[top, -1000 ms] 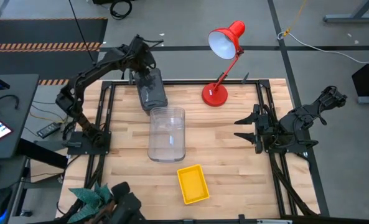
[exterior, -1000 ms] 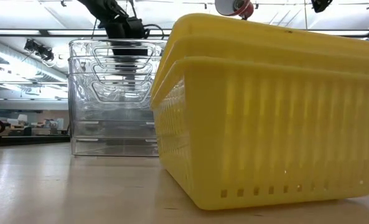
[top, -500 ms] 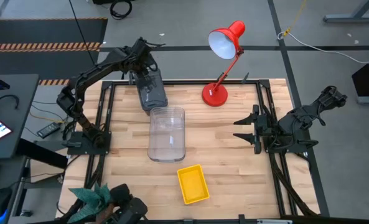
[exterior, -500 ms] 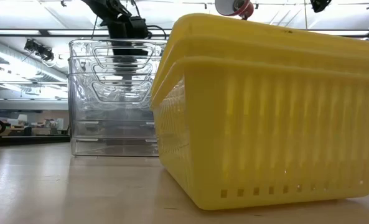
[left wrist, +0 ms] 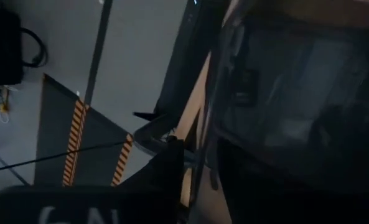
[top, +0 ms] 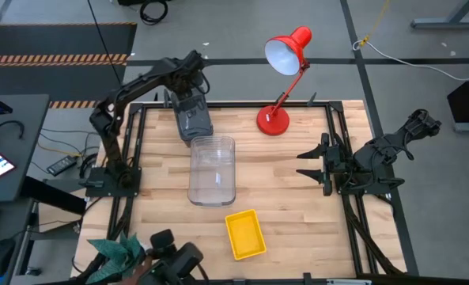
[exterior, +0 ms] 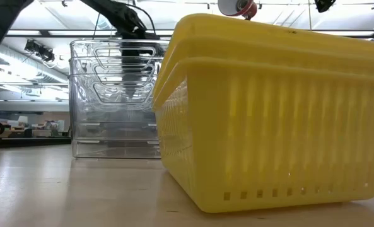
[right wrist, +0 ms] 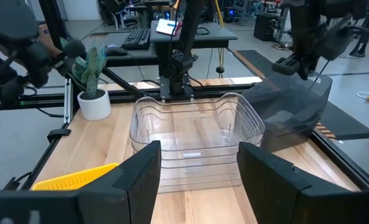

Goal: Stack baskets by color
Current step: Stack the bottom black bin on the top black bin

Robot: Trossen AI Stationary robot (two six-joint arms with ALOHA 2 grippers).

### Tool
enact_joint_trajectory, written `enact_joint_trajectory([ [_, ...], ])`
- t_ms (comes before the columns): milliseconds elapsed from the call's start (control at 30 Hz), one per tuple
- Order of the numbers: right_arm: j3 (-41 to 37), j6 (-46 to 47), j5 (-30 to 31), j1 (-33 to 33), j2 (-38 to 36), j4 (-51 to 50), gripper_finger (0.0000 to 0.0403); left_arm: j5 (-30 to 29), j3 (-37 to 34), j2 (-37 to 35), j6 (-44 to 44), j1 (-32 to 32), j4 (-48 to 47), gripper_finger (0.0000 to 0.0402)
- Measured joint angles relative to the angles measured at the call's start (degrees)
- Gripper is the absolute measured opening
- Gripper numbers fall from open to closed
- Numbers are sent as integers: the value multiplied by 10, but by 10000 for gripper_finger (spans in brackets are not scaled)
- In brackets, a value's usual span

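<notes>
Overhead, the left gripper [top: 185,96] sits at the far end of the dark grey baskets [top: 191,117], which rest at the far edge of the worktop [top: 297,198], left of the red lamp [top: 283,79]. Its fingers appear to straddle the stack's far rim, though whether they actually pinch it cannot be told from these views. Just nearer than the grey stack, touching or almost so, stand the clear baskets [top: 212,169], nested together mid-worktop. The yellow baskets [top: 244,233] lie nested near the front edge. The right gripper [top: 312,165] waits at the right edge, its fingers [right wrist: 138,176] spread wide and holding nothing.
</notes>
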Motion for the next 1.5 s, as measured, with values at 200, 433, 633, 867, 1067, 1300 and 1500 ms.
enact_joint_trajectory([
  [200,0,-2,0,0,0,0,216,-2,2,24,9,2,-27,34],
  [433,0,-5,0,0,0,0,216,-1,8,26,24,1,-51,7],
  [633,0,-4,0,0,0,0,216,22,54,26,29,1,-88,4],
  [867,0,-3,0,0,0,0,216,79,61,26,42,16,-91,4],
  [1067,0,-2,0,0,0,0,216,133,35,26,34,31,-95,4],
  [1300,0,-3,0,0,0,0,216,158,34,27,25,30,-104,15],
  [1500,0,-3,0,0,0,0,216,145,34,27,22,26,-103,85],
])
